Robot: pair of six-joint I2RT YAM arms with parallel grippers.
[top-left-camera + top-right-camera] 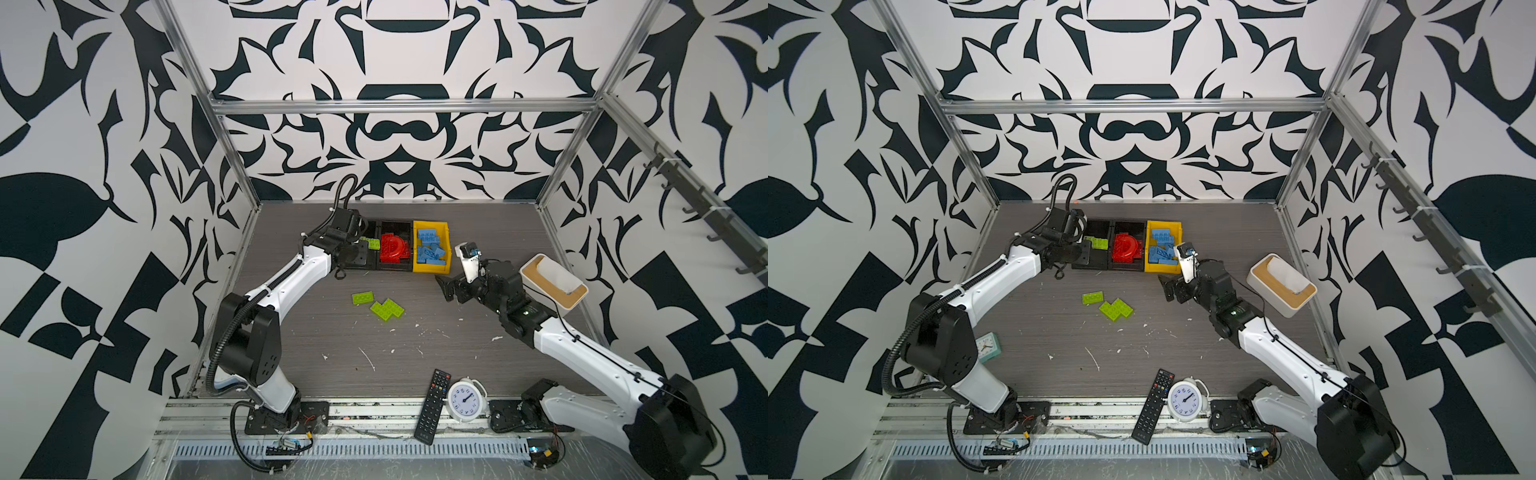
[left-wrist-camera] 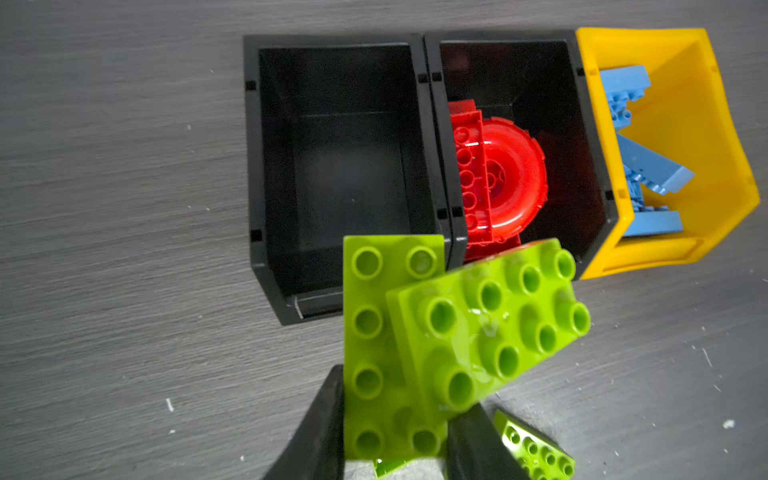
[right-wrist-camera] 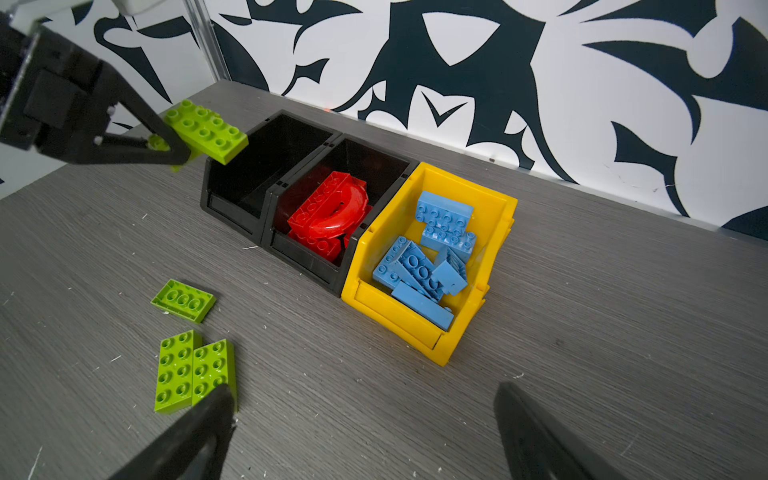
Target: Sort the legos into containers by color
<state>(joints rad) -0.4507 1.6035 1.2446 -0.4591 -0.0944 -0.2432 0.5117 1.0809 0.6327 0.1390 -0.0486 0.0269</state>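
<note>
On the grey table, just above the centre in both top views, the containers stand in a row: an empty black tray, a second black tray with the red bricks, and the yellow bin with the blue bricks. The step in hand looks like the green drop-off. The left gripper hangs over the near edge of the empty black tray, its jaws clamped on joined green bricks — one long brick pinched by its sides, another stuck askew on top. The next move calls for carrying the pair a little further over the tray's opening and parting the jaws so both fall inside, not onto the red tray's rim. The right gripper hovers near the yellow bin with its jaws wide apart, holding nothing. Three loose green bricks wait on the table below the trays — likely the next pick.
</note>
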